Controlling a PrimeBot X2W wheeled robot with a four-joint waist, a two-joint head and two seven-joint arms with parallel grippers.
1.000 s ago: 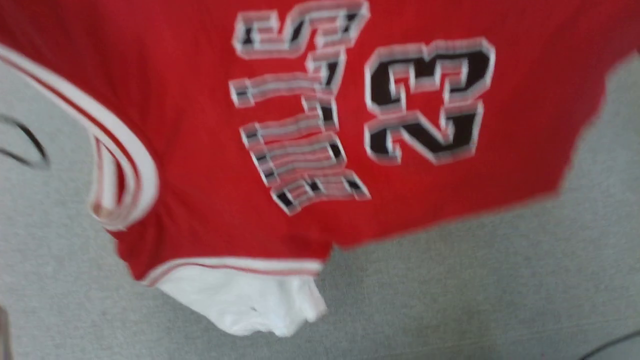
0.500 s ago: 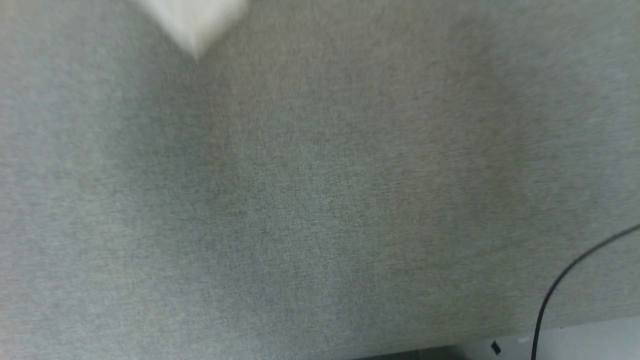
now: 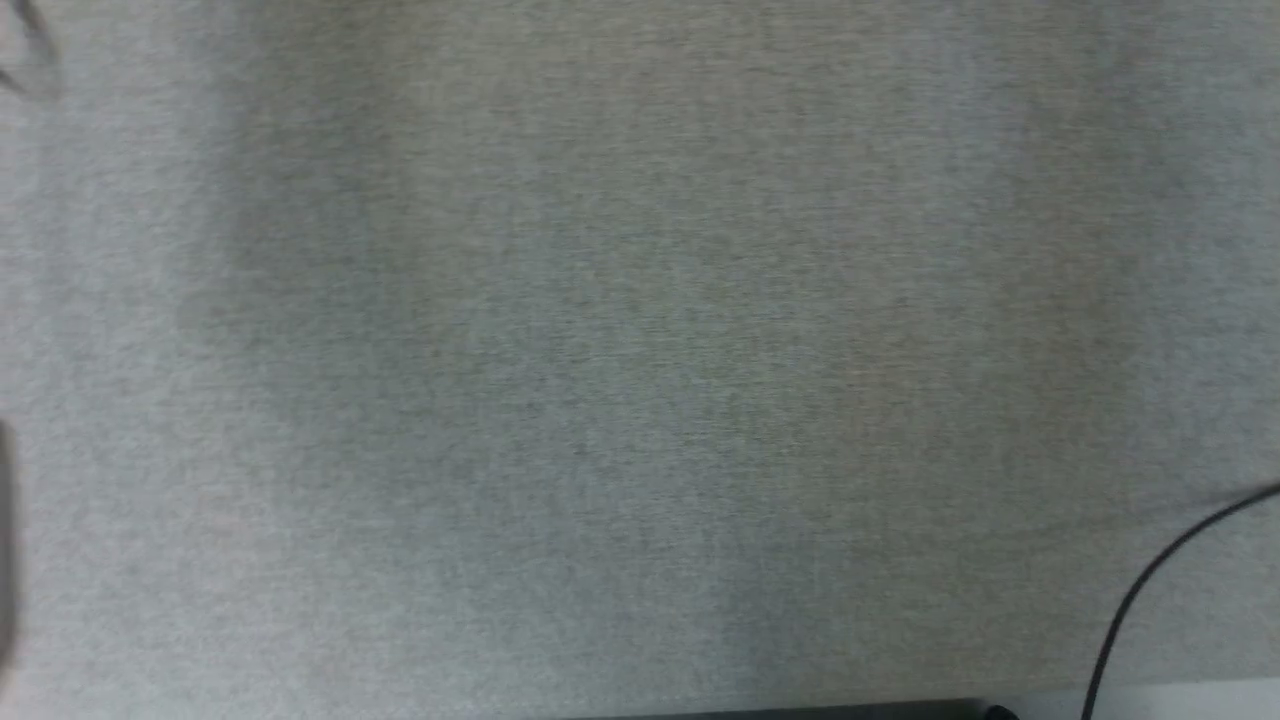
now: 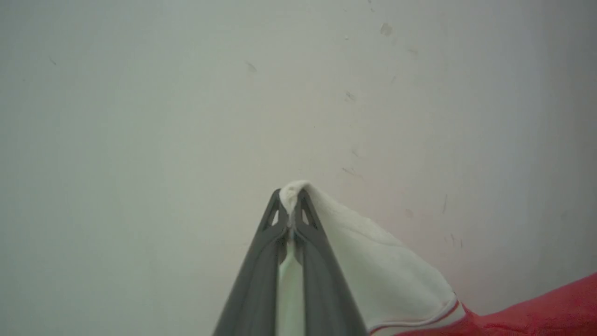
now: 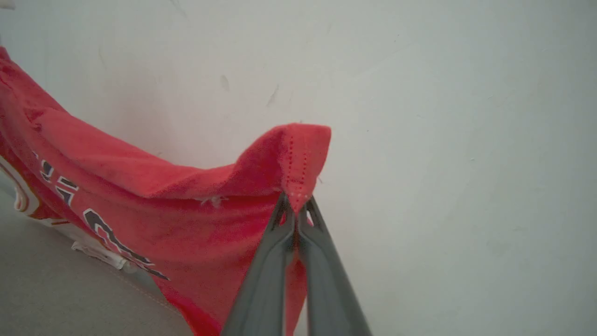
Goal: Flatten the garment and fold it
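In the left wrist view my left gripper [image 4: 290, 198] is shut on the tip of the garment's white sleeve [image 4: 373, 270]; the sleeve's striped trim and red body [image 4: 541, 312] trail to the lower right. In the right wrist view my right gripper [image 5: 295, 205] is shut on a stitched red corner of the garment [image 5: 140, 186]. The red cloth hangs down to the left, with part of the black, white-outlined print [image 5: 107, 233] showing. Both pinched corners are held up in front of a pale wall.
The head view looks down on a grey fabric-covered surface [image 3: 640, 360]. A black cable [image 3: 1150, 590] curves in at the lower right, by a dark edge [image 3: 800, 712] and a pale strip at the bottom. The grey surface [image 5: 70, 289] also shows below the hanging cloth.
The head view has shifted: the red garment with its print filled it a second ago, then only a white sleeve tip stayed at the top, and now the garment is out of it.
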